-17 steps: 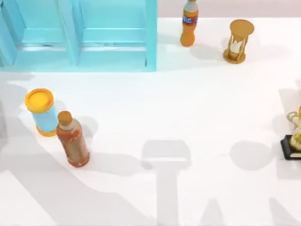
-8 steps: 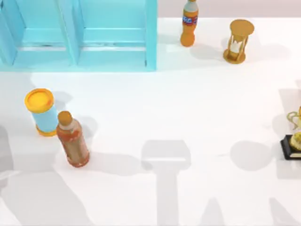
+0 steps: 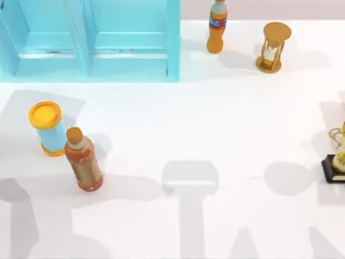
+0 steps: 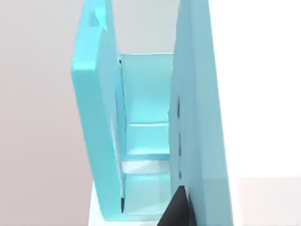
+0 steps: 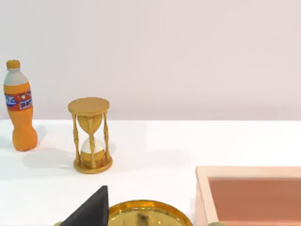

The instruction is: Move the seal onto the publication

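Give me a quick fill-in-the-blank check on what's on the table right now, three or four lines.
1. The hourglass stands at the table's far ____ side in the top view.
2. The tea bottle with the tan cap stands beside the can with the ____ lid.
3. The light blue cabinet fills the far ____ corner.
4. The orange soda bottle stands between the cabinet and the ____.

Missing words: right; yellow; left; hourglass

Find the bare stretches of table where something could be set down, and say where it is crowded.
Free: the wide middle between the tea bottle and the trophy, and the strip before the cabinet. Crowded: the left, where the can stands close by the tea bottle, and the far edge with the soda bottle and hourglass.
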Tool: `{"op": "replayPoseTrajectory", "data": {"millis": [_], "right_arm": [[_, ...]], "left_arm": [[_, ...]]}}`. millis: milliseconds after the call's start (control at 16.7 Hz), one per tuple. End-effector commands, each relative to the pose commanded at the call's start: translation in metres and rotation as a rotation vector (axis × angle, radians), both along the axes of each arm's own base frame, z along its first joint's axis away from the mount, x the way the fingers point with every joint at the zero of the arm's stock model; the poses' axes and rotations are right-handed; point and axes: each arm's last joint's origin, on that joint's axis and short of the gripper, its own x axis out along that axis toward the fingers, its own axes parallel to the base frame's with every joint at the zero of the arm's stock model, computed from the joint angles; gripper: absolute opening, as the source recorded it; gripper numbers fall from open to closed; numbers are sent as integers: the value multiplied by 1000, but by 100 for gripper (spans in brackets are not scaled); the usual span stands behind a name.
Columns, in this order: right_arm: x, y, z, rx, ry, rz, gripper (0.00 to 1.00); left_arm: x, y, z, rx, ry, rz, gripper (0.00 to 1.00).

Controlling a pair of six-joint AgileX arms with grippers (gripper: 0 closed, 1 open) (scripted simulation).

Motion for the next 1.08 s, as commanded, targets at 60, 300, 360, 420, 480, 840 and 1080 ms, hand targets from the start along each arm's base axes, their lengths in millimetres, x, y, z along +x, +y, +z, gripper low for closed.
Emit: {"op": "replayPoseTrajectory", "data": {"millis": [60, 300, 360, 420, 480, 840, 1080], "right_arm": [[0, 0, 0, 0, 0, 0, 100], [0, 0, 0, 0, 0, 0, 100], [0, 0, 0, 0, 0, 0, 100], [0, 0, 0, 0, 0, 0, 100], [0, 0, 0, 0, 0, 0, 100], [0, 0, 0, 0, 0, 0, 100], [0, 0, 0, 0, 0, 0, 100]], "left_arm": [[-2, -1, 0, -4, 3, -1, 0], [0, -1, -2, -5, 7, -4, 0], [0, -1, -2, -5, 7, -4, 0], [-1, 0, 1, 2, -1, -1, 0], [-2, 2, 8, 18, -17, 4, 0], [-41, 23, 132, 348, -303, 111, 0], [-124, -11, 263, 802, -581, 241, 0]]}}
